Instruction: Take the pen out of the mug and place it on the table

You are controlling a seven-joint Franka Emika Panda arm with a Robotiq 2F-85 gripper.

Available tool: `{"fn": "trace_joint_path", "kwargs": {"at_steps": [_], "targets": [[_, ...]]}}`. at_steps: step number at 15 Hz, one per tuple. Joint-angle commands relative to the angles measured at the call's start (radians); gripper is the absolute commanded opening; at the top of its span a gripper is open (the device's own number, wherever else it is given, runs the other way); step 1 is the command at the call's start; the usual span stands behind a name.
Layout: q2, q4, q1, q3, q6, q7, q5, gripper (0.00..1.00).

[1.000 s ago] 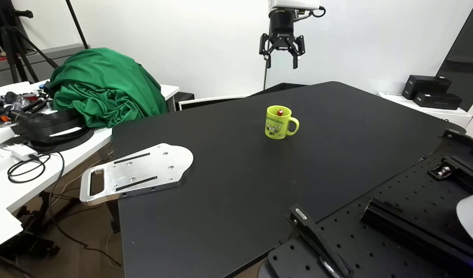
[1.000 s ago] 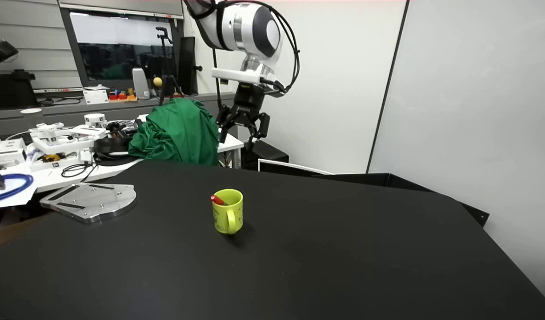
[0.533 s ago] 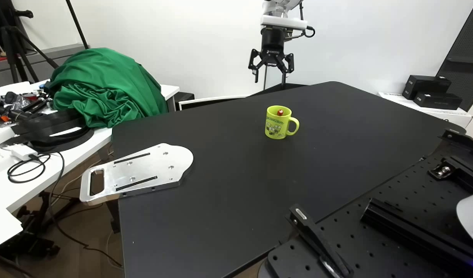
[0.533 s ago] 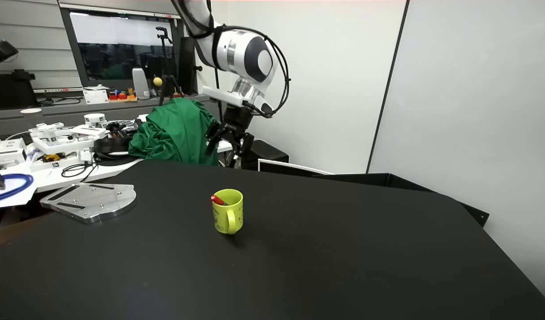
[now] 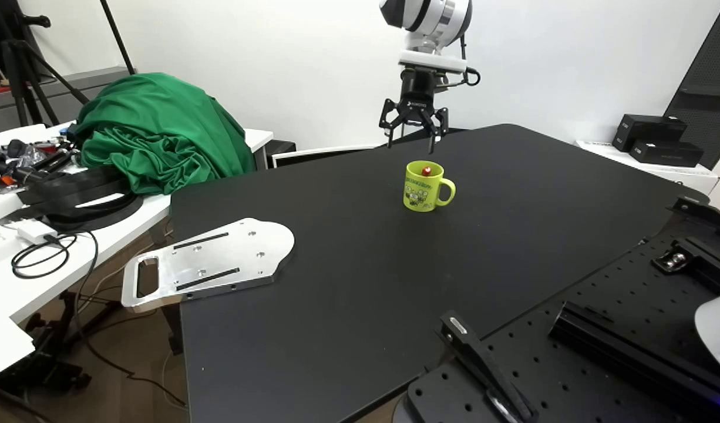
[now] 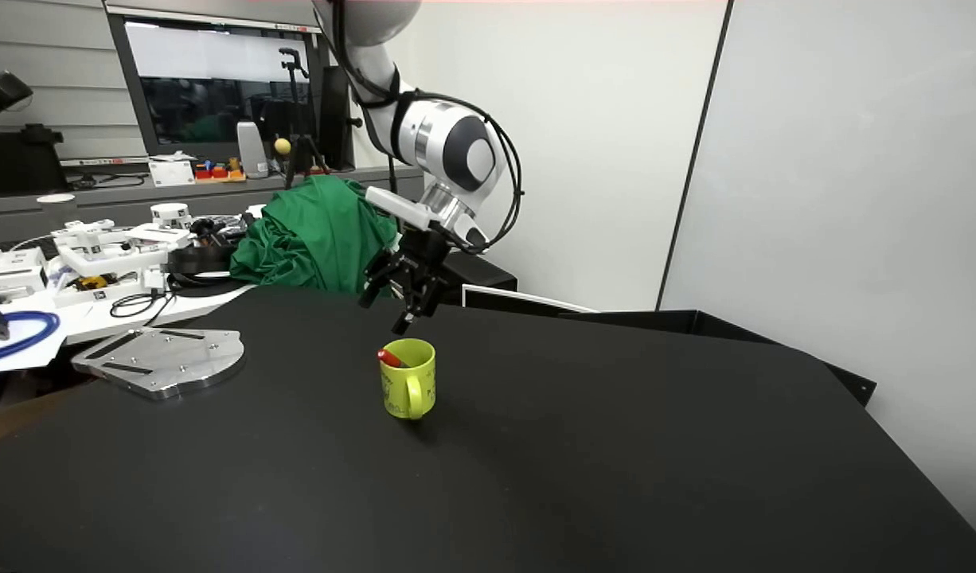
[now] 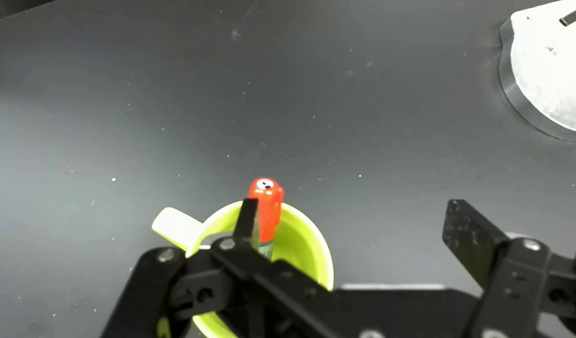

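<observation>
pen [image 7: 269, 213], round-ended, leans in a cylindrical mug [image 5: 419, 192] on the matte table [image 5: 366, 276].

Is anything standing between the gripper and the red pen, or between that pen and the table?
Nothing visible stands between the open gripper and the red pen. The yellow-green mug stands between the pen and the table, so the pen likely needs lifting up and out first.

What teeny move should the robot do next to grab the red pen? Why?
Probably slide the open gripper sideways to centre the pen between its fingers: in the wrist view, one finger overlaps it, the other stands well away.
</observation>
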Motion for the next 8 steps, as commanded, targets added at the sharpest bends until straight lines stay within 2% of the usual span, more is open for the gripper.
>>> {"fn": "trace_joint_path", "kwargs": {"at_steps": [1,8], "targets": [[0.012,0.002,-0.036,0.009,-0.02,0.009,0.03,1.0],[0.018,-0.018,-0.073,0.007,-0.059,0.001,0.069,1.0]]}}
